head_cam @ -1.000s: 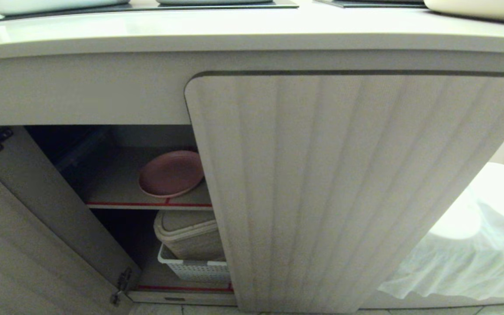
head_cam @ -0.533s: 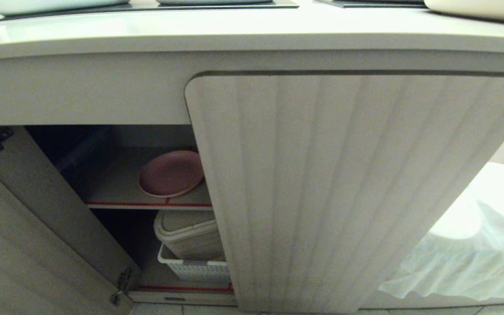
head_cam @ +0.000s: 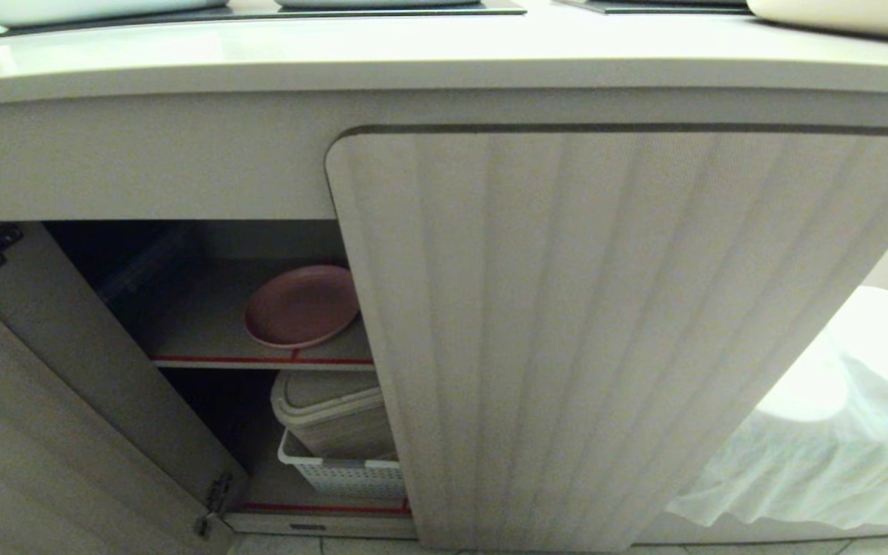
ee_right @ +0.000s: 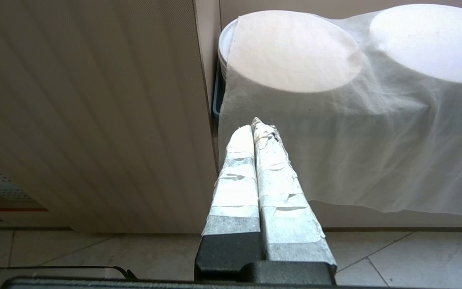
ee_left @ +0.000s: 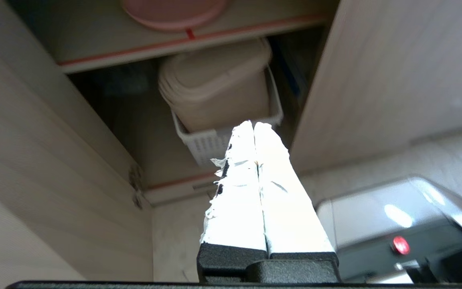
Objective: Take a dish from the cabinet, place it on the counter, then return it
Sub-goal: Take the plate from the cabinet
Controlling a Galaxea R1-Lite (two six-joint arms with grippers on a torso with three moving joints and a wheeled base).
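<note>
At centre-left of the head view the pink dish [head_cam: 301,306] lies untouched on the cabinet's [head_cam: 613,324] upper shelf, while each wrist view shows the left gripper [ee_left: 254,125] and right gripper [ee_right: 257,124] pressed together, so reaching in with spread fingers likely comes next.

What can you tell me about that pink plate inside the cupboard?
The pink plate is round and shallow with a low raised rim, matte, and looks like plastic. It lies flat and right side up on the upper shelf of the open cabinet, near the shelf's red-edged front and close beside the closed fluted door. Nothing rests on it, and no gripper touches it. The left wrist view shows only its front edge.
</note>
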